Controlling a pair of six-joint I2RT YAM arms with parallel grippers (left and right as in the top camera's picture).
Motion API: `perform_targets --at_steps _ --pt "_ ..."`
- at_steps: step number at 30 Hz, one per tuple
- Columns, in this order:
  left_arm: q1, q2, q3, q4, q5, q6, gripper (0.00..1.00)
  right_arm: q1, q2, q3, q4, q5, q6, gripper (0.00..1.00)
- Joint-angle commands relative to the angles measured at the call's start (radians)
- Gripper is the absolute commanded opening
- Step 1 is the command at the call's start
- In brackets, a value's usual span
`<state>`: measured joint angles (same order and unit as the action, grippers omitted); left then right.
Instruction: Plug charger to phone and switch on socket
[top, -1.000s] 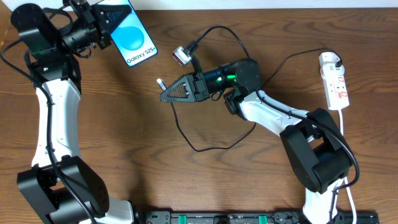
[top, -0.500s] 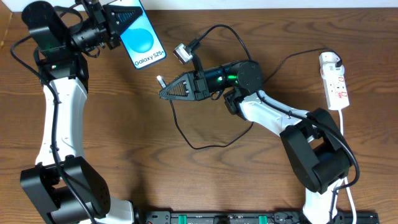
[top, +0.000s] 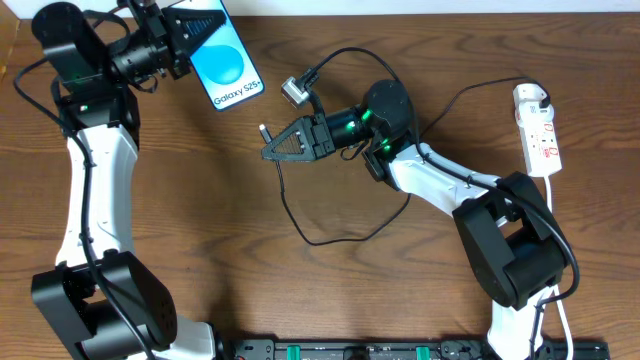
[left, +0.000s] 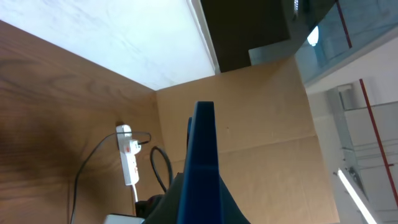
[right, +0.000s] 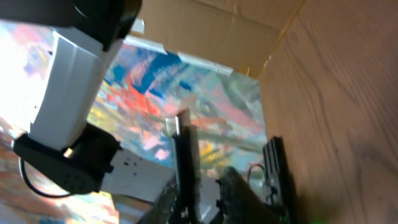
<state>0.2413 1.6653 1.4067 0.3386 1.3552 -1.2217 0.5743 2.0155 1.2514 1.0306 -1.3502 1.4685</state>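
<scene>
**Thin black charger cable at my right gripper**

Its small connector tip stood between the fingers; I could not tell whether they pinched it. My left gripper was clenched on the slim blue-screened phone, top left. The narrow white power strip lay far right, well apart.

Layout as found. The phone is sitting in the left gripper and projecting past its fingertips toward the right gripper. The charger is passing through the right gripper. Its connector tip is standing at the fingertips, facing the phone across a gap. Its slack is looping on the table below and behind that gripper's wrist. The socket is lying well behind the right gripper, out past the arm, with the charger's plug sitting at one end.
</scene>
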Motion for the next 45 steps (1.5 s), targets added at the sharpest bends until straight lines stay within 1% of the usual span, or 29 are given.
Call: perform_targets --at_steps 1,6,7,11,12,13,14,15,16,17,18,19,20,21,22,23,24,25,26,27,28,29,30,31,32,33,41,43,45 --pt "0.006 -0.008 0.011 0.008 0.003 0.016 0.07 0.0 0.0 0.009 0.001 0.012 -0.053 0.43" --pt "0.006 -0.008 0.011 0.008 0.003 0.016 0.07 0.0 0.0 0.009 0.001 0.013 -0.052 0.48" --pt "0.006 -0.008 0.011 0.008 0.003 0.016 0.07 0.0 0.0 0.009 0.001 0.016 -0.052 0.51" --pt "0.006 -0.008 0.011 0.008 0.003 0.016 0.07 0.0 0.0 0.009 0.001 0.02 -0.052 0.69" --pt "0.006 -0.008 0.011 0.008 0.003 0.016 0.07 0.0 0.0 0.009 0.001 0.02 -0.052 0.69" --pt "0.006 -0.008 0.011 0.008 0.003 0.016 0.07 0.0 0.0 0.009 0.001 0.02 -0.052 0.5" --pt "0.006 -0.008 0.011 0.008 0.003 0.017 0.07 0.0 0.0 0.009 0.001 0.02 -0.052 0.28" --pt "0.006 -0.008 0.011 0.008 0.003 0.017 0.08 0.0 0.0 0.009 0.001 0.02 -0.052 0.17" --pt "0.006 -0.008 0.011 0.008 0.003 0.017 0.08 0.0 0.0 0.009 0.001 0.02 -0.051 0.12" --pt "0.006 -0.008 0.011 0.008 0.003 0.017 0.07 0.0 0.0 0.009 0.001 0.02 -0.051 0.11" --pt "0.006 -0.008 0.011 0.008 0.003 0.016 0.07 0.0 0.0 0.009 0.001 0.021 -0.051 0.14" --pt "0.006 -0.008 0.011 0.008 0.003 0.017 0.07 0.0 0.0 0.009 0.001 0.024 -0.048 0.38" --pt "0.006 -0.008 0.011 0.008 0.003 0.017 0.08 0.0 0.0 0.009 0.001 0.024 -0.048 0.52" --pt "0.006 -0.008 0.011 0.008 0.003 0.017 0.07 0.0 0.0 0.009 0.001 0.028 -0.048 0.61" --pt "0.006 -0.008 0.011 0.008 0.003 0.017 0.07 0.0 0.0 0.009 0.001 0.028 -0.048 0.54" --pt "0.006 -0.008 0.011 0.008 0.003 0.017 0.07 0.0 0.0 0.009 0.001 0.028 -0.048 0.22" --pt "0.006 -0.008 0.011 0.008 0.003 0.017 0.07 0.0 0.0 0.009 0.001 0.027 -0.048 0.12" --pt "0.006 -0.008 0.011 0.008 0.003 0.017 0.08 0.0 0.0 0.009 0.001 0.028 -0.048 0.19" --pt "0.006 -0.008 0.011 0.008 0.003 0.017 0.07 0.0 0.0 0.009 0.001 0.028 -0.048 0.39" --pt "0.006 -0.008 0.011 0.008 0.003 0.017 0.07 0.0 0.0 0.009 0.001 0.028 -0.048 0.42" --pt "0.006 -0.008 0.011 0.008 0.003 0.017 0.07 0.0 0.0 0.009 0.001 0.027 -0.049 0.32" --pt "0.006 -0.008 0.011 0.008 0.003 0.017 0.08 0.0 0.0 0.009 0.001 0.028 -0.049 0.1" --pt "0.006 -0.008 0.011 0.008 0.003 0.017 0.07 0.0 0.0 0.009 0.001 0.028 -0.048 0.01" --pt "0.006 -0.008 0.011 0.008 0.003 0.017 0.07 0.0 0.0 0.009 0.001 0.028 -0.048 0.03" --pt "0.006 -0.008 0.011 0.008 0.006 0.017 0.07 0.0 0.0 0.009 0.001 0.028 -0.048 0.27" --pt "0.006 -0.008 0.011 0.008 0.006 0.017 0.08 0.0 0.0 0.009 0.001 0.028 -0.048 0.3" --pt "0.006 -0.008 0.011 0.008 0.006 0.017 0.07 0.0 0.0 0.009 0.0 0.028 -0.048 0.03" --pt "0.006 -0.008 0.011 0.008 0.006 0.017 0.08 0.0 0.0 0.009 0.0 0.028 -0.048 0.01" --pt "0.006 -0.008 0.011 0.008 0.006 0.017 0.07 0.0 0.0 0.009 0.0 0.028 -0.048 0.04"
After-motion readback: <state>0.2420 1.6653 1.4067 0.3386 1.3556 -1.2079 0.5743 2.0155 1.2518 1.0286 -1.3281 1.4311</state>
